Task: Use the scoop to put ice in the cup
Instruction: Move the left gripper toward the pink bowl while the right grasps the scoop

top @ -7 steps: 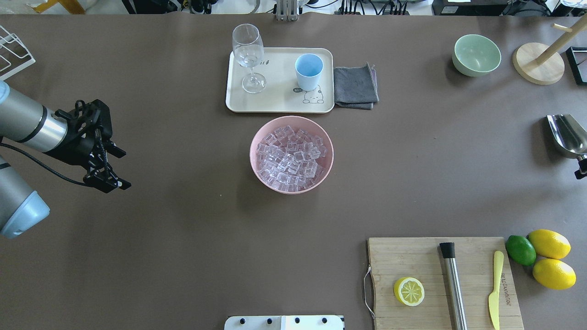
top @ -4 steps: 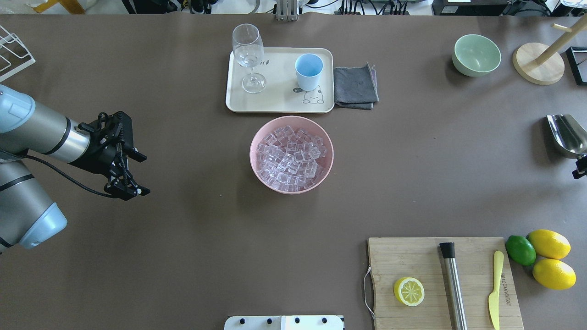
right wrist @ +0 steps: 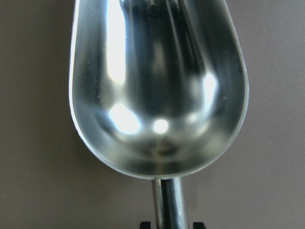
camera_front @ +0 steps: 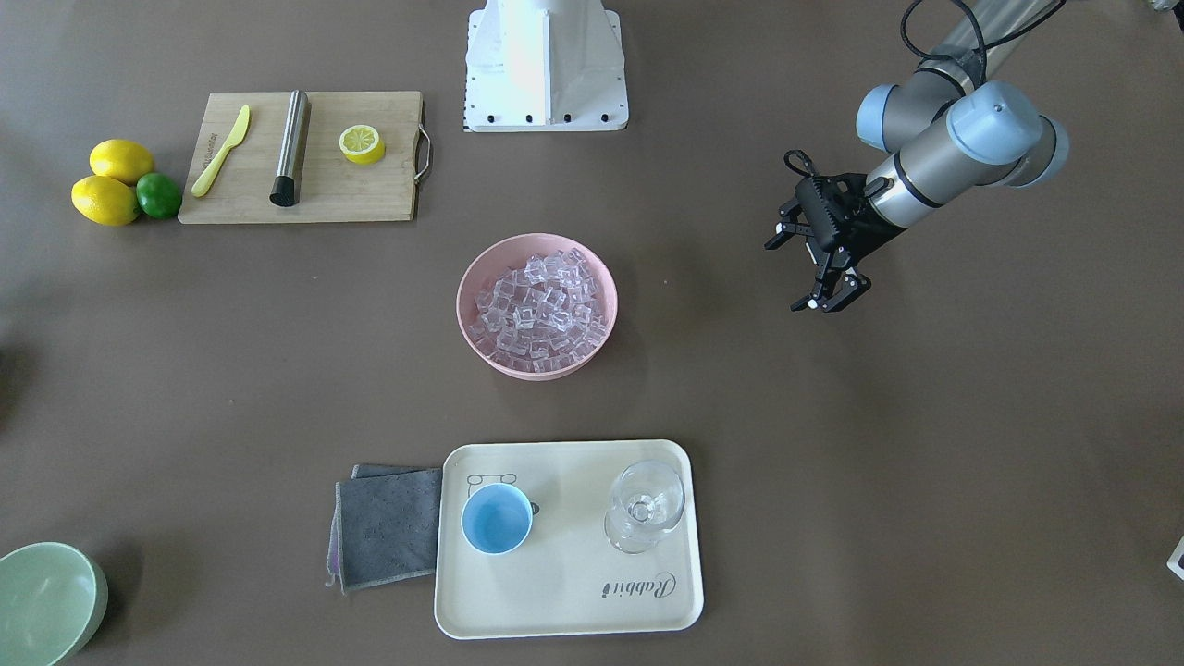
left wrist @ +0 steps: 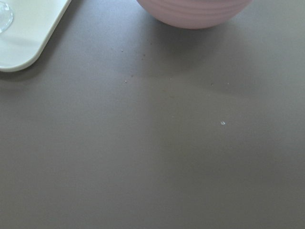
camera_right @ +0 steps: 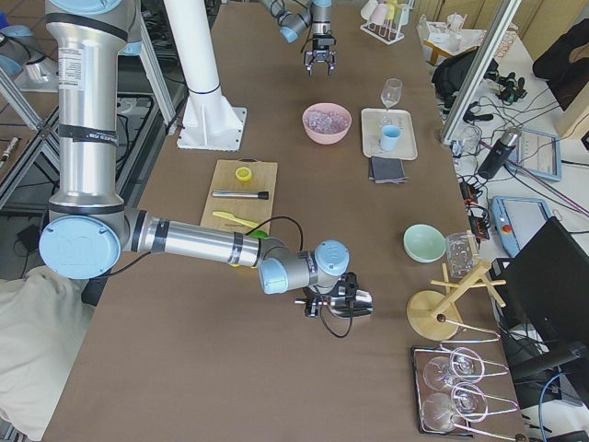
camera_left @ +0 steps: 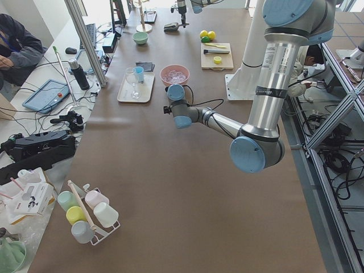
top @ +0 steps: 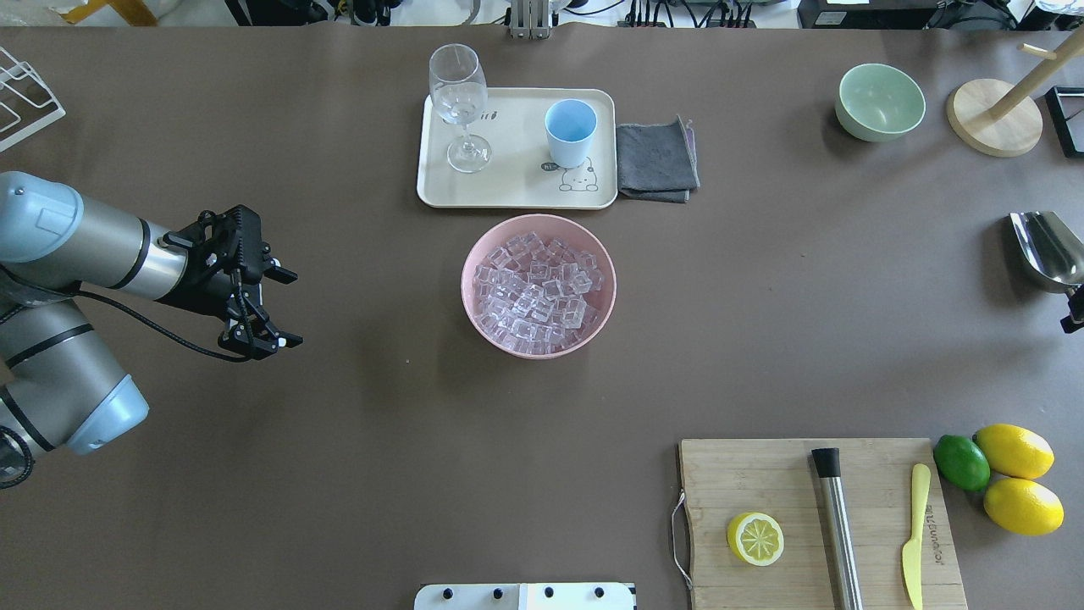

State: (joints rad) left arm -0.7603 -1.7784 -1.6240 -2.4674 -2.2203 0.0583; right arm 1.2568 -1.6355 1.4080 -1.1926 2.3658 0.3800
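At nine o'clock on the worktop (top: pixel 339 474), open left hand (top: pixel 293 308) has neared the bowl (top: pixel 465 288); right hand (top: pixel 1072 312) is closing on scoop (top: pixel 1048 250), ice (top: pixel 538 292) untouched.

Overhead: scoop (top: pixel 1047 247) was cut by the right edge; right gripper (top: pixel 1074 310) showed only a sliver there, so the jaws' hold could not be judged. Left wrist view: pink bowl (left wrist: pixel 193 12) and tray (left wrist: pixel 24 43) were cropped.

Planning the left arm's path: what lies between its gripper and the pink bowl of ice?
Nothing: the overhead view shows only bare brown table between the left gripper and the round pink bowl of clear ice cubes.
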